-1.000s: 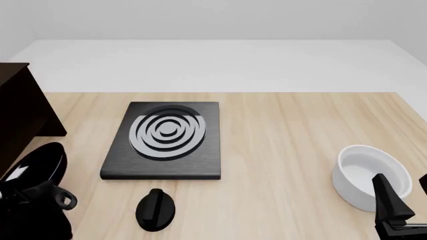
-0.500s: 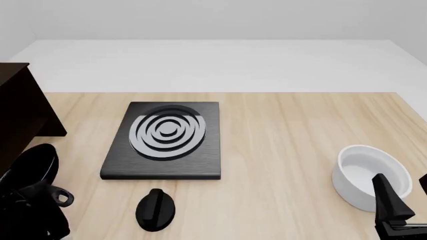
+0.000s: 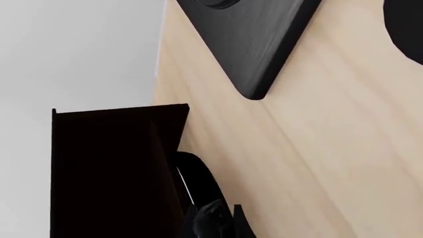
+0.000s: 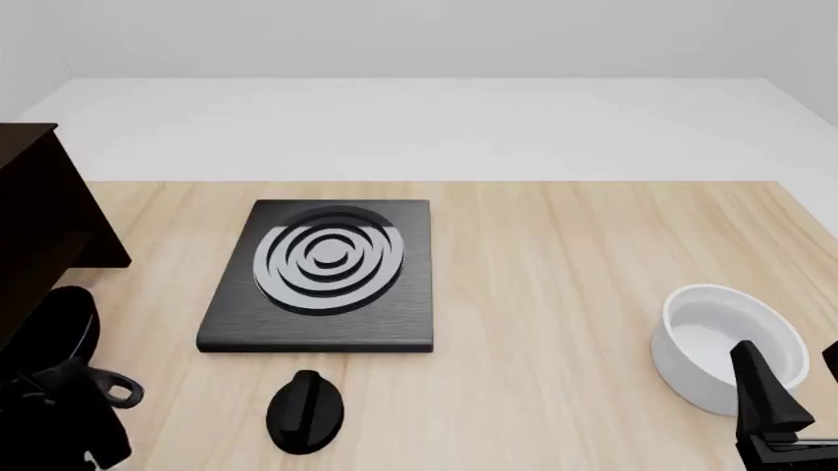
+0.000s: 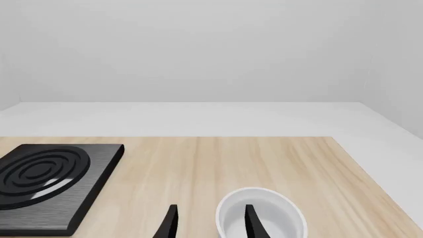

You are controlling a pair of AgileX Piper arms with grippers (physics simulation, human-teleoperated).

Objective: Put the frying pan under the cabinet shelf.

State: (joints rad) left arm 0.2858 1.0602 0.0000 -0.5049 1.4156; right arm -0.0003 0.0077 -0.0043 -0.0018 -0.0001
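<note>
Your left gripper (image 3: 213, 224) sat low at the table's (image 4: 563, 285) near-left corner, right behind the frying pan (image 4: 53, 329); its fingers came together at the pan's near edge, but it's too dark there to tell whether they had hold of it. The pan stood tilted against the cabinet shelf (image 4: 39, 221), partly tucked past its front edge. Your right gripper (image 5: 208, 223) had its fingers parted, holding nothing, pointing at the white bowl (image 4: 727, 343) just ahead of it. The black slab with rings (image 4: 328, 275) lay mid-table
</note>
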